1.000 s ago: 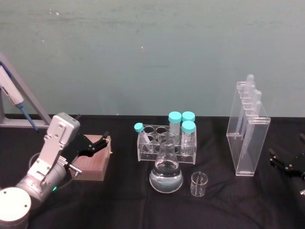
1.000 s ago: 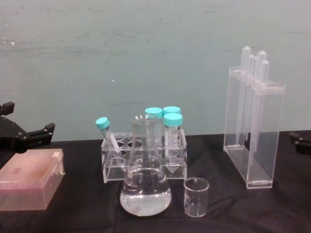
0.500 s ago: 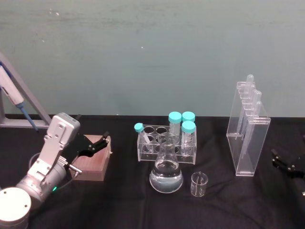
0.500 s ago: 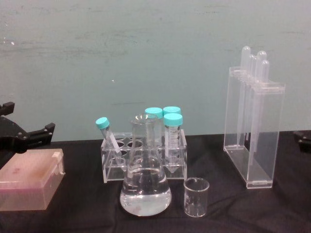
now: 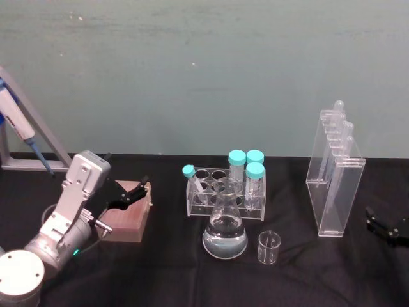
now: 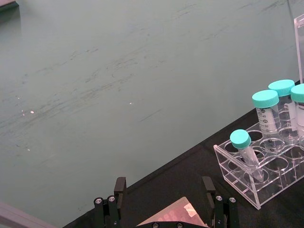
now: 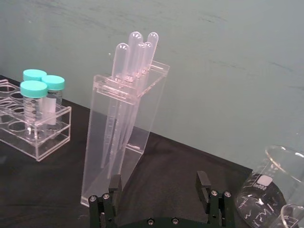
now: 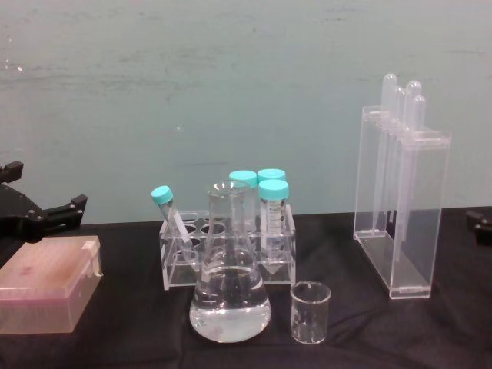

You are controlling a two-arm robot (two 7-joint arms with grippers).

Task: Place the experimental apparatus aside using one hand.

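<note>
The experimental apparatus stands on the black table. The tall acrylic stand [image 5: 333,185] [image 8: 400,207] [image 7: 122,133] with long pipettes is on the right. The conical flask [image 5: 224,233] [image 8: 230,296] [image 7: 268,187] of clear liquid is front centre, with the small beaker [image 5: 268,247] [image 8: 310,312] just right of it. My right gripper [image 5: 385,228] [image 8: 481,227] [image 7: 158,185] is open at the table's right edge, apart from the stand, holding nothing. My left gripper [image 5: 131,192] [image 8: 48,216] [image 6: 164,190] hangs open over a pink box.
A clear rack [image 5: 225,192] [image 8: 229,246] [image 6: 259,166] [image 7: 33,126] of teal-capped tubes stands behind the flask. The pink box [image 5: 124,217] [image 8: 46,288] lies at the left. A blue pipette on a grey stand [image 5: 19,131] is at the far left. Bare tabletop lies right of the acrylic stand.
My right gripper has drawn back towards the right edge, farther from the acrylic stand. The left arm and the labware have stayed put.
</note>
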